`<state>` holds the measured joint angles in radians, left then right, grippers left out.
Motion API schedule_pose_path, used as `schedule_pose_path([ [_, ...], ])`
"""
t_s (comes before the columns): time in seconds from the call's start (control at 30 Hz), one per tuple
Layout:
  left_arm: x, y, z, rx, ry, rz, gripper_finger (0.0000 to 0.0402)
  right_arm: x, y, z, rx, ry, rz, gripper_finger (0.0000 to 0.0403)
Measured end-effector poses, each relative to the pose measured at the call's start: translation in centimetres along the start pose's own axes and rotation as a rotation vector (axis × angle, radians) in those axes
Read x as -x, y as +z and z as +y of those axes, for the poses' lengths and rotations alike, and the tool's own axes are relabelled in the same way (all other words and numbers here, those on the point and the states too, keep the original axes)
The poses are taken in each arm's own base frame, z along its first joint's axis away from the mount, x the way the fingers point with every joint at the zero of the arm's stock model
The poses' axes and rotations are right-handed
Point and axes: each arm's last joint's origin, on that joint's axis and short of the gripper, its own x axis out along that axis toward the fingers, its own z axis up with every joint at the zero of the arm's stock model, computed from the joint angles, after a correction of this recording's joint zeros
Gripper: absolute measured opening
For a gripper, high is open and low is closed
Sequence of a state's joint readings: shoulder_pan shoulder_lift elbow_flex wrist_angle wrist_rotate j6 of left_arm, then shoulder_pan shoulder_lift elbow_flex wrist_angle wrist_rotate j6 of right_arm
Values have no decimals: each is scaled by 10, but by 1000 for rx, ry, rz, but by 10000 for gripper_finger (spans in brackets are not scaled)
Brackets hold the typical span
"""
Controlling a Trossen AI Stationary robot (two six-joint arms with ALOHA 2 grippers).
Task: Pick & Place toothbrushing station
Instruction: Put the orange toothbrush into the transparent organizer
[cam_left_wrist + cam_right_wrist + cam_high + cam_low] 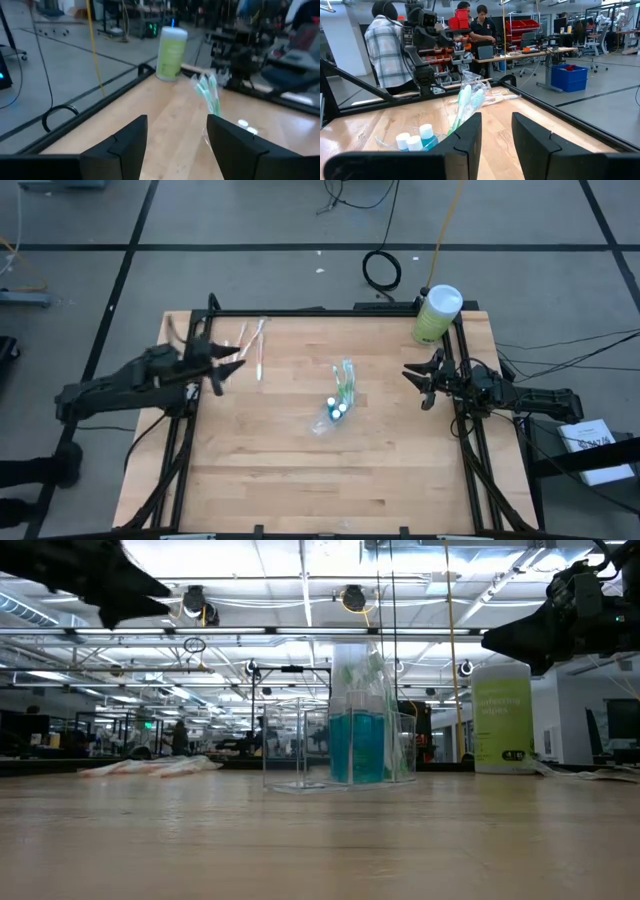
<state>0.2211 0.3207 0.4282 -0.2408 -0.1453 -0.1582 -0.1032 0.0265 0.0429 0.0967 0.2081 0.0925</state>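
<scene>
The clear plastic holder (330,418) stood near the middle of the wooden desk (270,470), with green-white toothbrushes (346,380) rising out of it and white-capped blue tubes (337,409) packed inside. The left gripper (228,367) hung above the desk well to the holder's left, its arm reaching in level from the desk's left edge, fingers spread apart and holding nothing. Just beyond that gripper, pink-white toothbrushes (252,345) lay flat on the desk. The right gripper (419,384) hovered to the holder's right, arm stretched in low from the right edge, fingers parted and empty. The pale-green canister (436,314) stood upright at the desk's far right corner, well apart from the holder.
</scene>
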Motion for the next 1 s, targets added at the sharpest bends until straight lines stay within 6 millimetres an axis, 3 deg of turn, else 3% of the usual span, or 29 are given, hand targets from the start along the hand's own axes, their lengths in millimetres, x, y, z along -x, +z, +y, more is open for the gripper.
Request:
schedule_pose_path([
  [0.17, 27, -13, 10, 96, 177, -7, 214, 0, 0, 0, 0, 0, 0, 98],
  [0.37, 33, -36, 22, 436, 513, 54, 214, 0, 0, 0, 0, 0, 0, 98],
  [0.47, 29, -39, 23, 558, 587, 45, 214, 0, 0, 0, 0, 0, 0, 98],
  [0.67, 18, -43, 23, 603, 686, 69, 214, 0, 0, 0, 0, 0, 1, 98],
  [0.83, 0, -46, 23, 649, 710, 177, 214, 0, 0, 0, 0, 0, 0, 98],
  [1.0, -20, -50, 37, 702, 869, 313, 214, 0, 0, 0, 0, 0, 0, 98],
])
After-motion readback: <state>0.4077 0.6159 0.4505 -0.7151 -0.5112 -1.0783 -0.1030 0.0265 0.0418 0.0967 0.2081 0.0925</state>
